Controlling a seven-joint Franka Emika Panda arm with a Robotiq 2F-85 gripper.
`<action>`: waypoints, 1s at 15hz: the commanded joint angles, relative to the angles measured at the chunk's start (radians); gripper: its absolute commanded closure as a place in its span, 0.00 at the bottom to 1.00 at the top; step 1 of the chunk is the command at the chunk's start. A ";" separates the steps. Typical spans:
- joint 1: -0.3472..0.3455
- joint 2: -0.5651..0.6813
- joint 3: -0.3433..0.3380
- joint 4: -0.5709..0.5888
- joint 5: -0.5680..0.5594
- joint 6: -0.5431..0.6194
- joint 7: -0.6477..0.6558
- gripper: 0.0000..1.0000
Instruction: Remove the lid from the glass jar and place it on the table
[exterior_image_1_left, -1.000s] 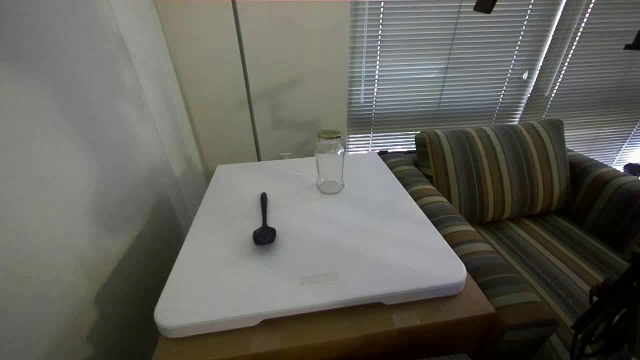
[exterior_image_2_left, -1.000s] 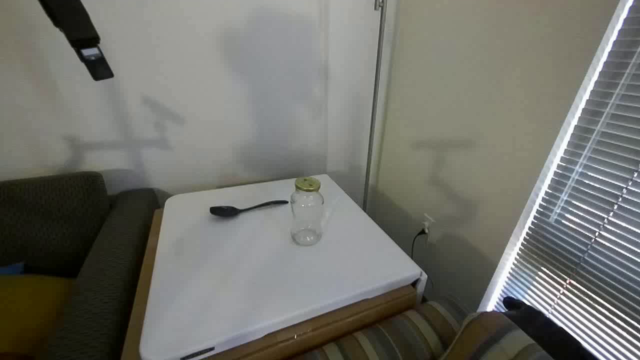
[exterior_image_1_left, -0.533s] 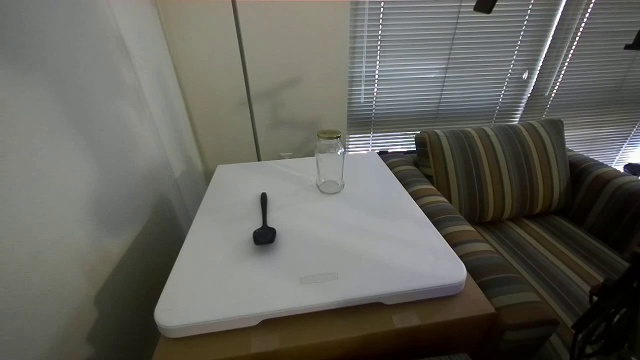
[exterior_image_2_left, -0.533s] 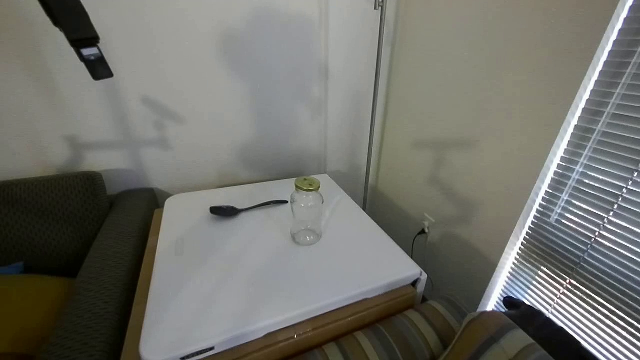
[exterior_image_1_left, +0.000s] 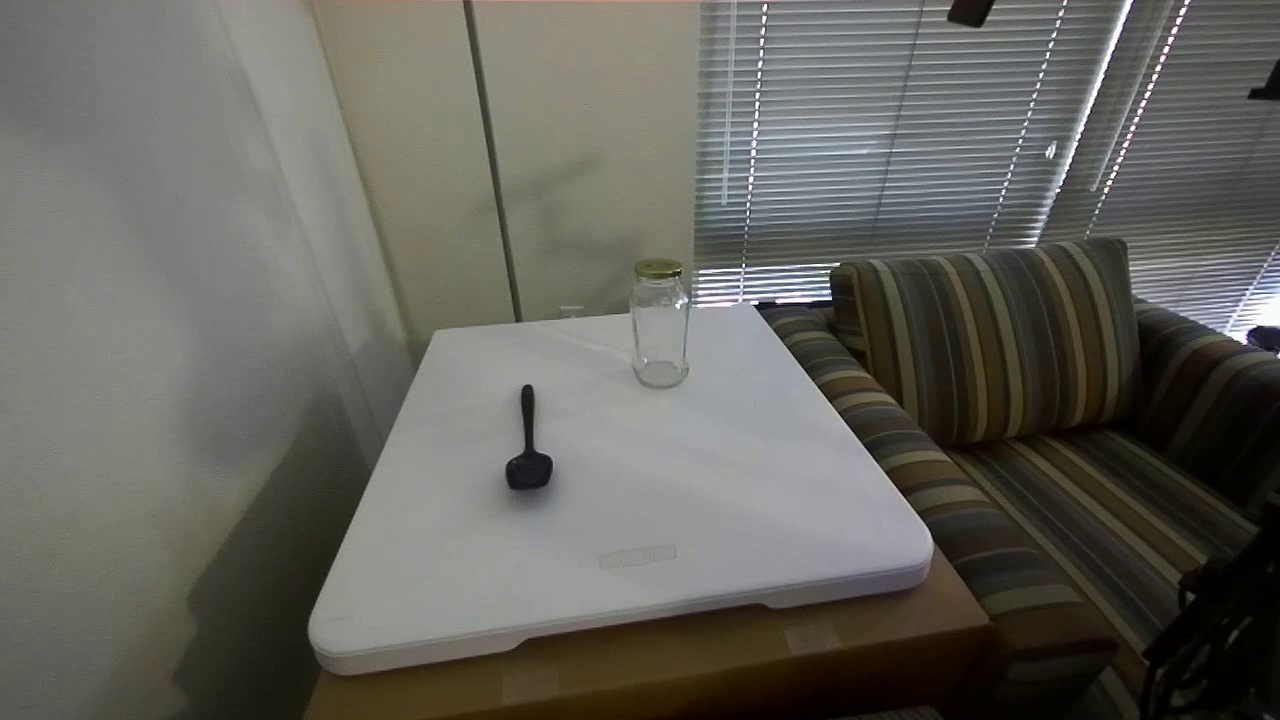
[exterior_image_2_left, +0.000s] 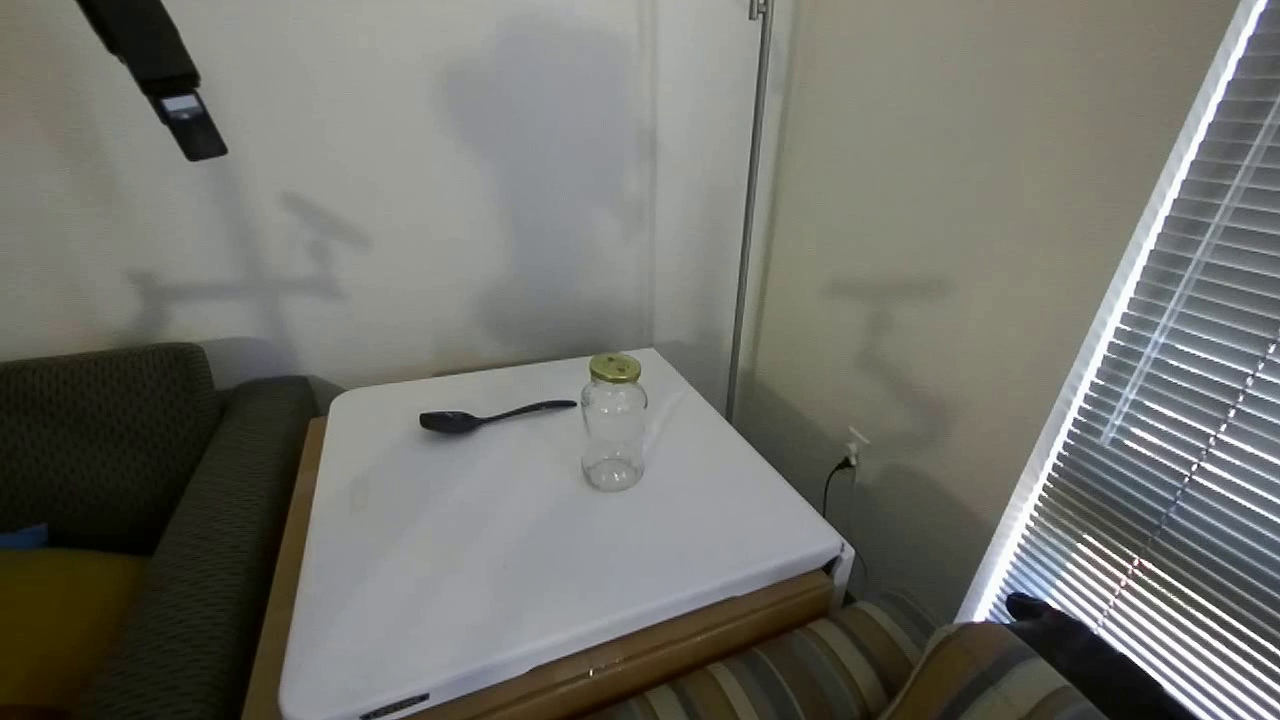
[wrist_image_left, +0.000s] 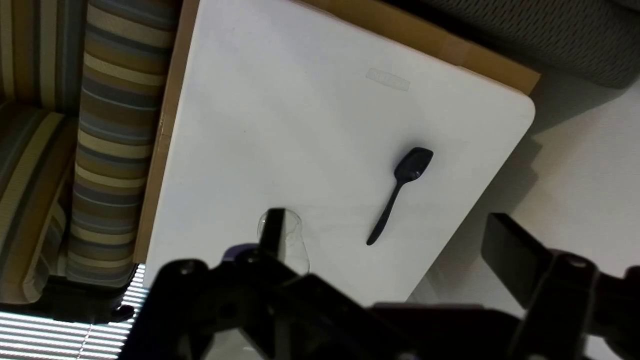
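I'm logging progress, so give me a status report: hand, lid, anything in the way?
Hand open, holding nothing. Lid on the jar, jar upright on the table. Black spoon lying apart from the jar, likely not in the way.

In both exterior views, no change of place, pose or contact can be made out between a second ago and now, from the upper left of the frame to the lower right. Such differences as there are amount to faint grain and tone, too slight to tell as a change in the scene. The wrist view gives this moment alone, so whether the end effector (wrist_image_left: 387, 223) shifts in it cannot be told.
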 joint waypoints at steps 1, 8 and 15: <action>0.002 0.006 -0.007 0.008 -0.008 -0.012 -0.012 0.00; -0.028 0.212 -0.087 0.190 -0.029 -0.003 -0.137 0.00; -0.025 0.608 -0.129 0.533 -0.101 0.024 -0.114 0.00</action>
